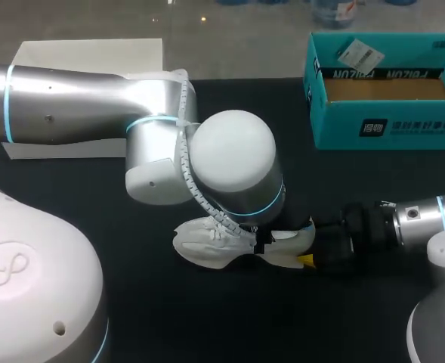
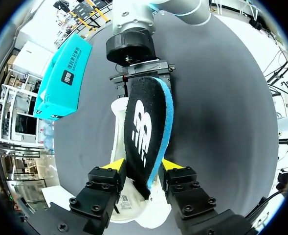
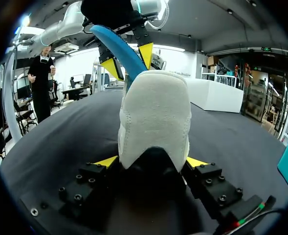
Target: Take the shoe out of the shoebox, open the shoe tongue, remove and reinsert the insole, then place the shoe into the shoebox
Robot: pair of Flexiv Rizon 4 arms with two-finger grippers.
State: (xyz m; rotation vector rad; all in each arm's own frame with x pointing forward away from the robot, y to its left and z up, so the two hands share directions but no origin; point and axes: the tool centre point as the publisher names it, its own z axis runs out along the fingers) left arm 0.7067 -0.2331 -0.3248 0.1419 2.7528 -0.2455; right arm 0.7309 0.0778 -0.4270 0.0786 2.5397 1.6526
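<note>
so our right gripper (image 3: 153,161) is closed on the heel of the white sneaker (image 1: 207,243) at the head view's lower centre, bracing it, while our left gripper (image 2: 143,165) pinches the black insole (image 2: 146,127) from both sides over its opening; the teal shoebox (image 1: 388,128) sits upper right.

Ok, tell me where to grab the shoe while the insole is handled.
Take the shoe by its heel, coming in level from behind, one finger on each side. The heel is the narrow, firm-looking end, and that leaves the open top free for the insole. The right gripper holds it just so.
</note>
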